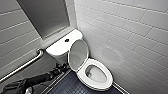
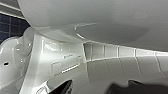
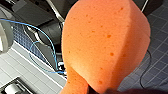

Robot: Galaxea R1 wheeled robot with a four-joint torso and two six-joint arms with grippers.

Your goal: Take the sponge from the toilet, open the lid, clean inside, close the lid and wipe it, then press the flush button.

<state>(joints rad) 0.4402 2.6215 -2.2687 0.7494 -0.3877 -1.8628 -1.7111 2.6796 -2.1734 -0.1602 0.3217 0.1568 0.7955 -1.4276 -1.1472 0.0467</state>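
R gripper (image 3: 100, 91) clamps sponge (image 3: 105, 42) at its pinched end; L gripper (image 1: 62, 67) beside raised lid (image 1: 78, 53), grip state unclear.

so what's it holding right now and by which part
The sponge, in the right end effector. It appears gripped at its narrow pinched waist, and the broad rounded lobe sticks out free.

Lid (image 1: 78, 54) up betw. tank (image 1: 60, 46) & bowl (image 1: 107, 73)
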